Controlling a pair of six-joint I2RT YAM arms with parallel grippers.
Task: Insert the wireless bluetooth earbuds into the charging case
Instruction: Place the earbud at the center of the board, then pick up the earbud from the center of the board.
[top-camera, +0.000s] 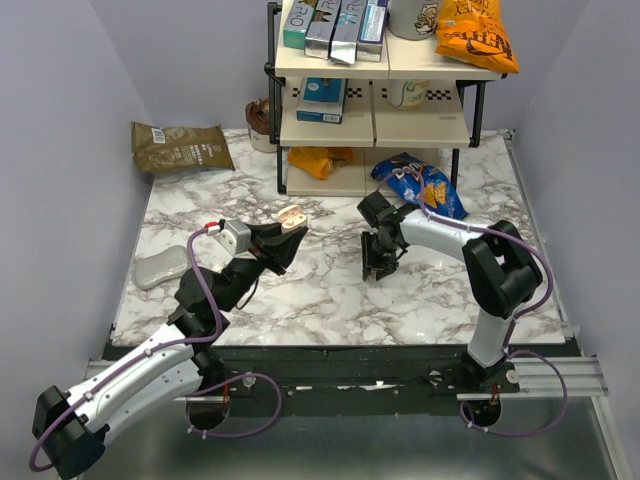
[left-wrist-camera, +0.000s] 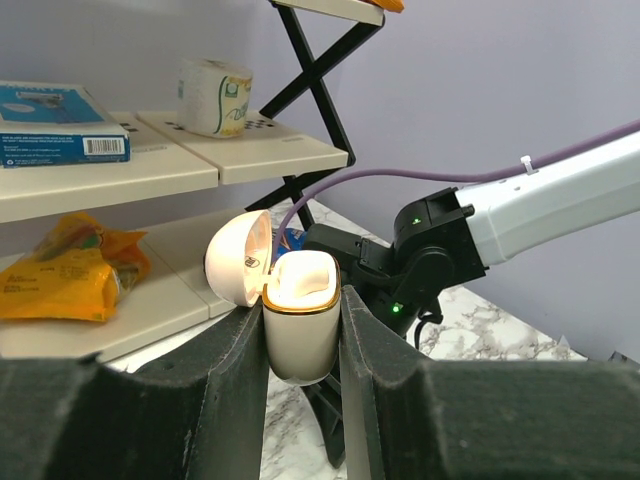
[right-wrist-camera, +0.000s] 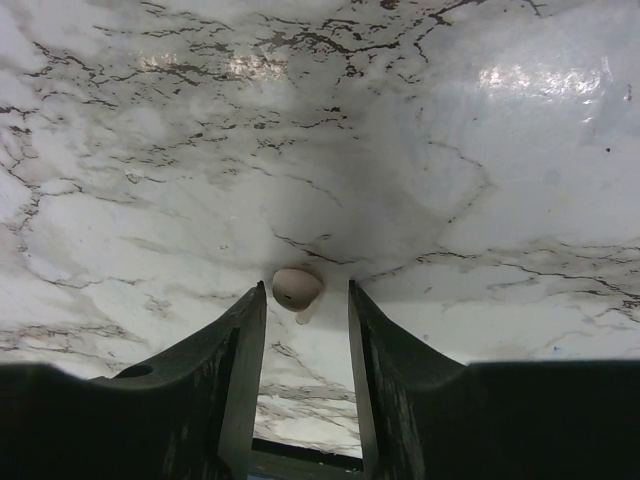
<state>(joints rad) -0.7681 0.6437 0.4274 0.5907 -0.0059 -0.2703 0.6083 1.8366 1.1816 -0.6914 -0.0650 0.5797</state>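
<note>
From above, the left gripper (top-camera: 290, 224) clamps the charging case (top-camera: 292, 215) and holds it clear of the marble table (top-camera: 330, 300), mouth upward, probably to offer it for loading, while the right gripper (top-camera: 379, 268) points down at the marble well apart. The left wrist view shows those jaws pressed onto the case's sides, lid (left-wrist-camera: 238, 258) swung open. The right wrist view shows jaws partly spread, straddling a cream-white earbud (right-wrist-camera: 296, 287) on the marble, not pinching it.
</note>
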